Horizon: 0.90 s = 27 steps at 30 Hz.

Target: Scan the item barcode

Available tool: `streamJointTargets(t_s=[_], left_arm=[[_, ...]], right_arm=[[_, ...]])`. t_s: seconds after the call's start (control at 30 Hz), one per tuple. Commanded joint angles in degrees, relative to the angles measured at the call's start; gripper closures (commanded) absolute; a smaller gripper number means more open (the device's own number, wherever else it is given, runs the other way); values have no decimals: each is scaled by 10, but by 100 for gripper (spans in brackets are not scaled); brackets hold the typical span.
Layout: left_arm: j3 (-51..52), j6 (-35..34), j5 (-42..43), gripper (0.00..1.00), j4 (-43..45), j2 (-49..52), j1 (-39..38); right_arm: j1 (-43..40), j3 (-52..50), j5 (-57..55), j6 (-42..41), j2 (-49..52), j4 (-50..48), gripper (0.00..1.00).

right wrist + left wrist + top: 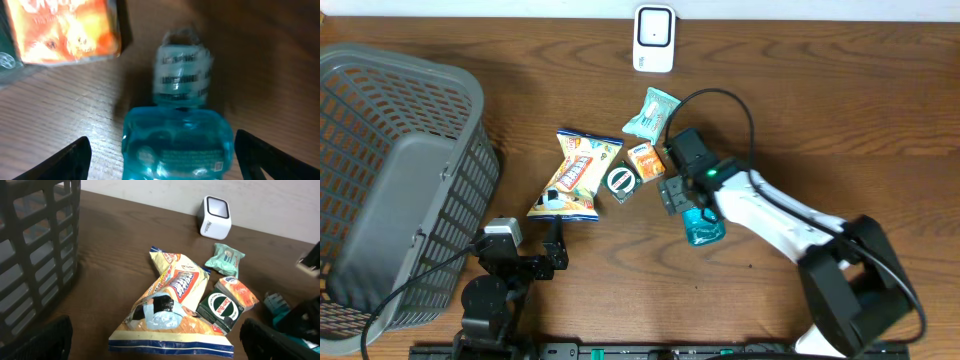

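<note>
Bottle (177, 147) lies flat, cap (181, 75) toward the orange packet (65, 30), between jaws of the open right pincer (162, 140).

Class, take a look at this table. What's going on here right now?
Two robot arms are at a table of grocery items, with a white barcode scanner at the far edge. The right gripper is open, its fingers either side of a blue mouthwash bottle lying on the table, not yet gripped. The left gripper is open and empty, facing a snack bag. Nothing is at the scanner yet.
</note>
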<state>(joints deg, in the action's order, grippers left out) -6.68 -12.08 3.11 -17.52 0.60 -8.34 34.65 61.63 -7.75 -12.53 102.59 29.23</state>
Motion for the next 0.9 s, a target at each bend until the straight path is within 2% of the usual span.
streamJointTargets(t_s=[0.0,0.17,0.3,0.33,0.43,0.6,0.67,0.7,0.77,0.83,0.87], left_arm=[[9,-3,5,2,-12,-3,3],[9,-3,5,2,-12,-3,3],[9,-3,5,2,-12,-3,3],[9,-3,5,2,-12,-3,3],[9,-3,5,2,-12,-3,3],[9,-3,5,2,-12,-3,3],[9,-3,5,2,-12,-3,3],[9,-3,5,3,-12,-3,3],[9,-3,5,2,-12,-3,3],[9,-3,5,2,-12,-3,3],[9,-3,5,2,-12,-3,3]], right_arm=[[22,29,-54,-26,45,17,18],[37,83,-147,-67,126,99,28],[38,118,-146,-73,156,139,50],[38,121,-146,-74,156,143,52],[39,134,-133,-74,156,148,53],[31,170,10,-34,155,167,56],[25,192,90,28,155,184,52],[23,197,110,44,155,188,46],[21,208,117,51,155,199,29],[19,212,84,42,155,207,18],[21,214,63,42,155,209,1]])
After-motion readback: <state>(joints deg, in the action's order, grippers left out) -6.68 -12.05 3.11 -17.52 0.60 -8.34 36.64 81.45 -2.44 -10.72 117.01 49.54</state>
